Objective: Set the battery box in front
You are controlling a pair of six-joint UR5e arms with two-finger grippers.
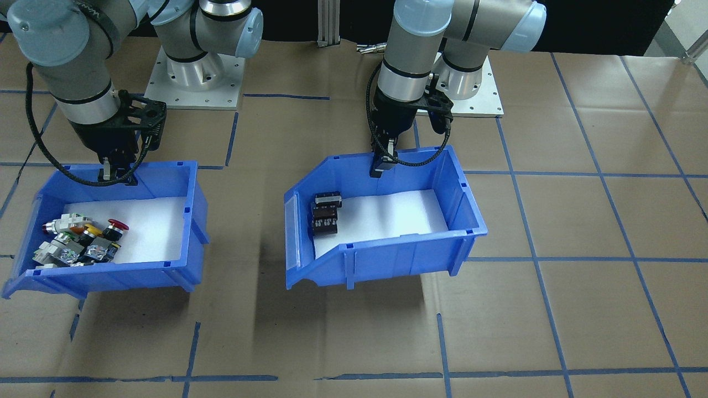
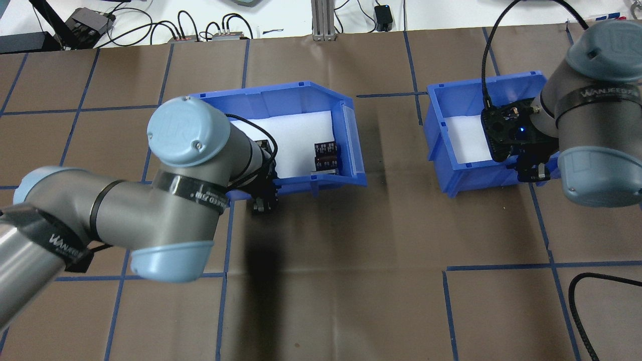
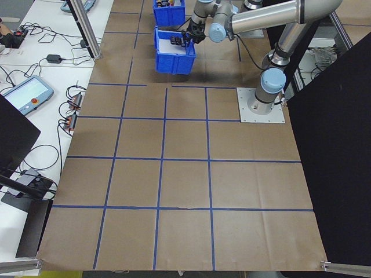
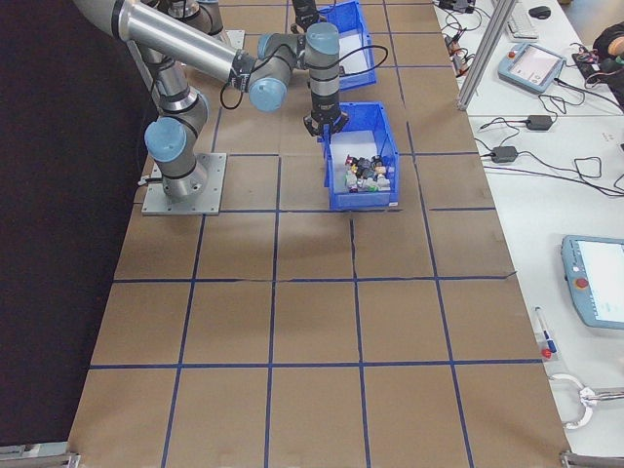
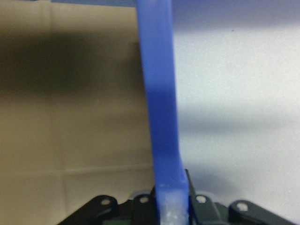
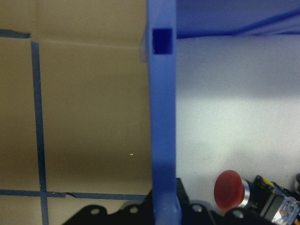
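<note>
While foam-floored, battery box (image 1: 387, 243) holds three dark cells (image 1: 325, 214).

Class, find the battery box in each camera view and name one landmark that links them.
Front-facing: battery box at centre.
Overhead: centre-left.
Exterior left: top, the nearer bin.
Exterior right: top, the farther bin.
Left wrist: its wall runs up the middle.
Right wrist: not in it.
Landmark: left gripper on its wall.

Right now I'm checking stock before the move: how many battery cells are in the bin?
3 cells, stacked together on the white foam at the battery box's slanted low end; no others show, though the walls might hide some.
</note>
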